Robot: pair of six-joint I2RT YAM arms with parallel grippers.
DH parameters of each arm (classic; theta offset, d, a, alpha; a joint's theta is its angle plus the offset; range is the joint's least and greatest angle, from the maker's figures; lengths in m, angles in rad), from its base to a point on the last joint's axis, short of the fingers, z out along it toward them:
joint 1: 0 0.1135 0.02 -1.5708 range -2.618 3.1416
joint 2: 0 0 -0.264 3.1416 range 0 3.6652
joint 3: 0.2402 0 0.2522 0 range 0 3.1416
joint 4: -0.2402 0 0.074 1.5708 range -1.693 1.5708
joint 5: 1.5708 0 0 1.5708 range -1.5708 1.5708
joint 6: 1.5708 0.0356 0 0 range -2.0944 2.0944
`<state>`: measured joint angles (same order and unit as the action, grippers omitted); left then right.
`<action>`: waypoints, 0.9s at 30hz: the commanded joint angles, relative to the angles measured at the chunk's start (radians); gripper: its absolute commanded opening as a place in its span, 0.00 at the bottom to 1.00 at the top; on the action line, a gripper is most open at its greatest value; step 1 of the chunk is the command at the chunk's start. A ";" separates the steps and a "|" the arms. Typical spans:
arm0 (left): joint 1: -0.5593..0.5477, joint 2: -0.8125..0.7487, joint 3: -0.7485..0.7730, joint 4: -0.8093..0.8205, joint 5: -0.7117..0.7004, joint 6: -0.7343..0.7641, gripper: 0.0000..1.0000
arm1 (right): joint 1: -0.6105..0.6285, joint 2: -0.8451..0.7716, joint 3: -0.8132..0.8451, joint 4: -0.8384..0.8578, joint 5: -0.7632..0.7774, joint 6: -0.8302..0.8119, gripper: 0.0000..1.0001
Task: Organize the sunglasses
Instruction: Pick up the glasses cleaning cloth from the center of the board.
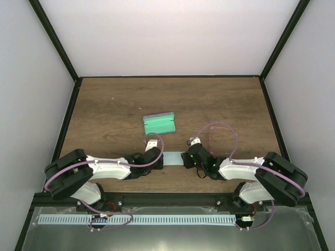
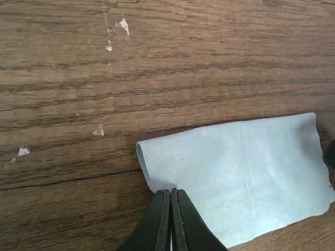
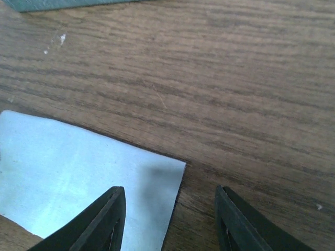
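You're looking at a lab robot cell here, not anybody's home: plain white wall panels set in black frame struts box in the wood-grain table out past your left gripper, and back behind it there's a slotted cable duct on sheet metal.

The top view looks down from high above and behind the robot, facing away from it across the whole table to the back wall, far enough off to take in the table's full width. The left wrist view sits very close over the wood, looking down past the left pincer at the bottom edge of its frame onto most of the blue cloth. The right wrist view is just as close, looking down between the fingers of the right pincer at one corner of the cloth. All three views share that cloth and the wood around it.
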<state>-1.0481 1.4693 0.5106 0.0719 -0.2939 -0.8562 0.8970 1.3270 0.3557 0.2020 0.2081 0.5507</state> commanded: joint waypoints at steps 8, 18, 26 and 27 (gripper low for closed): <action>-0.004 0.013 -0.005 0.026 -0.003 0.008 0.04 | 0.040 0.063 0.011 0.000 0.029 0.046 0.38; -0.003 0.009 -0.013 0.033 0.000 0.008 0.04 | 0.080 0.056 -0.003 -0.010 0.056 0.078 0.29; -0.004 -0.001 -0.027 0.041 0.004 0.005 0.04 | 0.107 0.033 -0.007 -0.037 0.083 0.100 0.28; -0.003 -0.002 -0.029 0.044 0.005 0.004 0.04 | 0.107 0.029 -0.010 -0.038 0.087 0.102 0.28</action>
<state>-1.0481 1.4746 0.4984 0.0875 -0.2890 -0.8562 0.9871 1.3731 0.3576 0.2077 0.2619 0.6243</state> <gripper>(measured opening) 0.044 0.285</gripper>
